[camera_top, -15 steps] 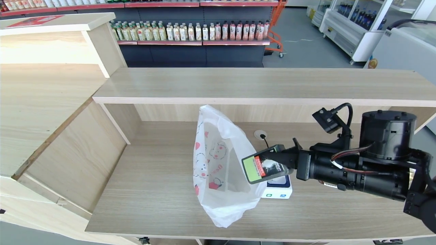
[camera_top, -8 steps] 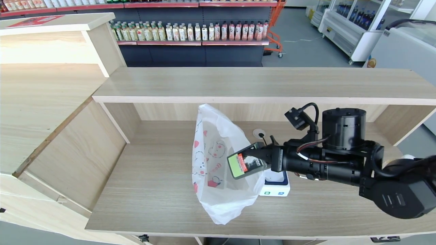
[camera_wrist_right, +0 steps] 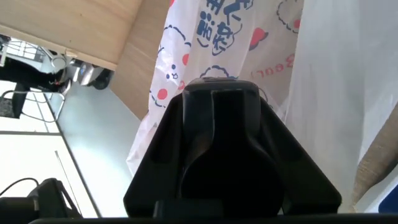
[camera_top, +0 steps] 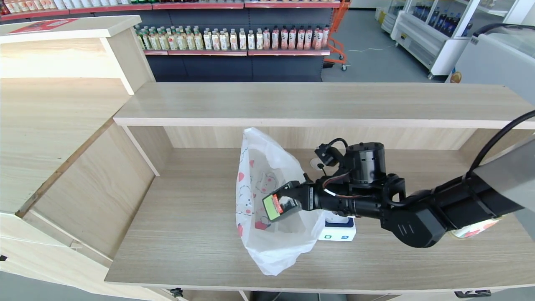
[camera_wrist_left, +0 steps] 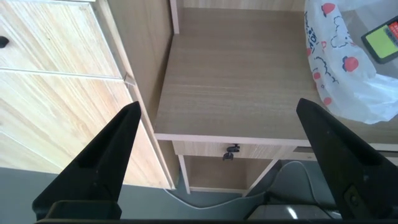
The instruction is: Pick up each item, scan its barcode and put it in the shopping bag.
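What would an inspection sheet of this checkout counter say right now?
Surface: pale wooden counter.
Job's things: white printed plastic shopping bag, open; dark packet with green label at its mouth; white-and-blue scanner box beside bag.
Clutter: round red-and-white thing, half hidden under right arm.
Grippers: right gripper shut on packet; left gripper open, holding nothing.
Cables: black cable into counter's rear hole.
Surroundings: bottle shelves, white freezers.

This is a shop. The light wooden surface has a raised ledge along its far side and a wooden side wall on the left. Behind it stand dark shelves with a long row of bottles, and an orange frame stands just beside them. The floor is grey. White coolers stand on the right. The light is bright and even.
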Robot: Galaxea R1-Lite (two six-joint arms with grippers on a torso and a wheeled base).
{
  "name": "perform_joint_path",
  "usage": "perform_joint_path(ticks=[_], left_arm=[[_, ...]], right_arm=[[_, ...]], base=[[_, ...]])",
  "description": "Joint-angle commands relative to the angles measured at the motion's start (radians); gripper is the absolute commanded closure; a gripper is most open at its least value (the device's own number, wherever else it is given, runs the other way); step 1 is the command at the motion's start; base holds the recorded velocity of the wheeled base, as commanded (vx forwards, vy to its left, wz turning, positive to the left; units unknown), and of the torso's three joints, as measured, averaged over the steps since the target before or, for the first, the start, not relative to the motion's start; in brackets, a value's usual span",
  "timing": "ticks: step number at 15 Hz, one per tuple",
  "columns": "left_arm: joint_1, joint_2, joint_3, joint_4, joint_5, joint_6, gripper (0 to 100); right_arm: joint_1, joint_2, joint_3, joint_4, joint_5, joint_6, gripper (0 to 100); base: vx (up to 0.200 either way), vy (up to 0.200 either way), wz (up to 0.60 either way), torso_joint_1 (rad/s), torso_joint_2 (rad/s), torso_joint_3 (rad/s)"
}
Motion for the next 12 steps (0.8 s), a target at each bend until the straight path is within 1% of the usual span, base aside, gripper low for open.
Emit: perform_joint_path(ticks=[1, 2, 4, 7, 9, 12], left_arm=[[0.000, 0.000, 0.000, 0.000, 0.001, 0.000, 0], [0.000, 0.000, 0.000, 0.000, 0.001, 0.000, 0], [0.000, 0.000, 0.000, 0.000, 0.001, 0.000, 0], [0.000, 0.000, 0.000, 0.000, 0.001, 0.000, 0], [0.000, 0.000, 0.000, 0.000, 0.001, 0.000, 0], [0.000, 0.000, 0.000, 0.000, 0.001, 0.000, 0]], right_arm=[[0.024, 0.073, -0.022, -0.001, 0.001, -0.011, 100], [0.026, 0.088, -0.029, -0.001, 0.001, -0.027, 100], [0.024, 0.120, -0.039, 0.001, 0.000, -0.108, 100], [-0.002, 0.166, -0.029, -0.001, -0.007, -0.329, 100], [-0.005, 0.197, -0.046, -0.007, -0.007, -0.398, 100], [-0.005, 0.231, -0.074, -0.009, -0.007, -0.456, 100]], base=[[0.000, 0.000, 0.00, 0.000, 0.00, 0.000], [0.000, 0.000, 0.00, 0.000, 0.00, 0.000], [0.000, 0.000, 0.00, 0.000, 0.00, 0.000], [0.000, 0.000, 0.00, 0.000, 0.00, 0.000], [0.000, 0.000, 0.00, 0.000, 0.00, 0.000], [0.000, 0.000, 0.00, 0.000, 0.00, 0.000]])
